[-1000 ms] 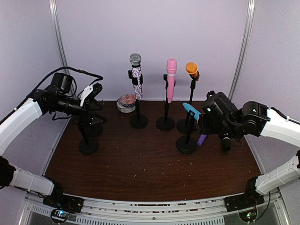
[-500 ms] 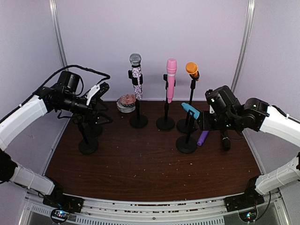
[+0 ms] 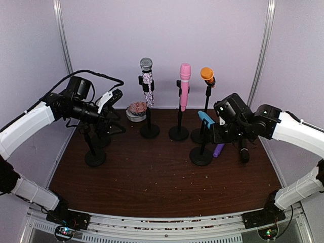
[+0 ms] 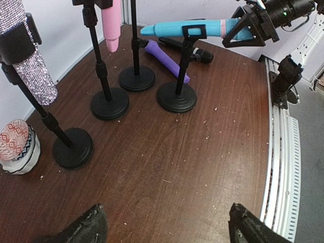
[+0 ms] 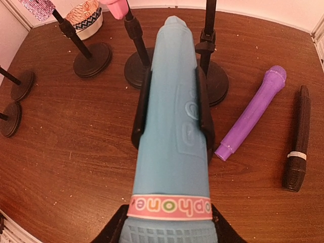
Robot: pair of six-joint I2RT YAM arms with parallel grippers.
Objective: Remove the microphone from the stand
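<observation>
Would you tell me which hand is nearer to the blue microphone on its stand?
Right. The right hand straddles the head end of the blue microphone; the left hand hangs open far across the table, on the left side.

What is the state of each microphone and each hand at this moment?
Blue microphone: clipped in its stand, lying level.
Pink microphone: mounted upright.
Glitter microphone: mounted upright.
Orange microphone: mounted, head tilted.
Purple microphone: lying loose on the table.
Black microphone: lying loose on the table.
Left hand: open, empty.
Right hand: fingers either side of the blue microphone's head end; grip unclear.
</observation>
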